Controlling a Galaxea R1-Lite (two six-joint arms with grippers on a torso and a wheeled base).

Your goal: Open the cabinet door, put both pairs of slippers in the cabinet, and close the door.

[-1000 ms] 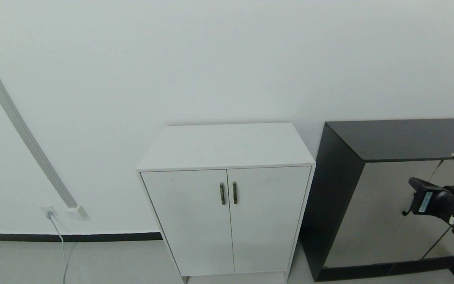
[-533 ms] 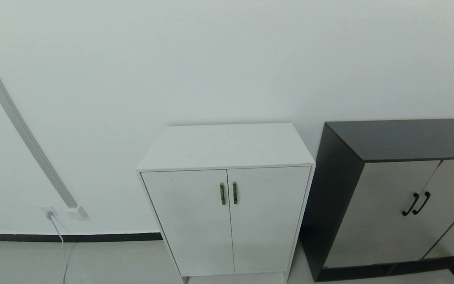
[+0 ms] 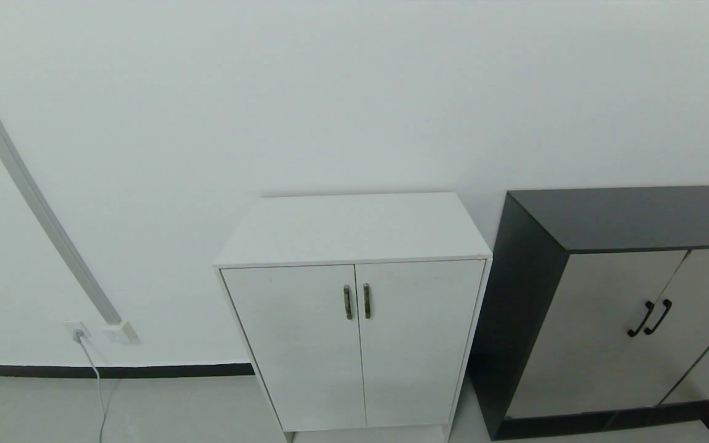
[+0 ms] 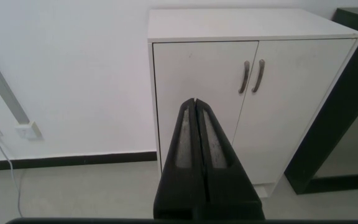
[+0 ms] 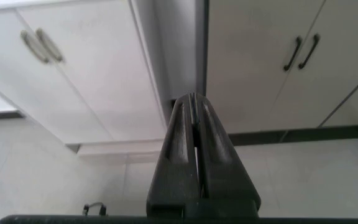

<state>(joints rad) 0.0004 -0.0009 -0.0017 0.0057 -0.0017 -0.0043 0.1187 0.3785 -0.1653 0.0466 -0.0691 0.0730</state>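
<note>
The white cabinet (image 3: pixel 354 320) stands against the wall with both doors shut and two dark handles (image 3: pixel 357 301) side by side at the middle. The left wrist view looks at the cabinet (image 4: pixel 253 93) from a distance, with my left gripper (image 4: pixel 195 102) shut and empty, its fingers pressed together. My right gripper (image 5: pixel 192 99) is also shut and empty, low in front of the gap between the white cabinet (image 5: pixel 73 68) and the dark one (image 5: pixel 278 62).
A black cabinet (image 3: pixel 613 295) with grey doors and black handles stands right of the white one. A grey conduit (image 3: pixel 28 191) runs down the wall to an outlet (image 3: pixel 77 332) with a cable. Grey floor (image 5: pixel 55 180) lies in front.
My right arm has dropped out of the head view, where it stood in front of the black cabinet a second ago. The cabinets have not changed.
</note>
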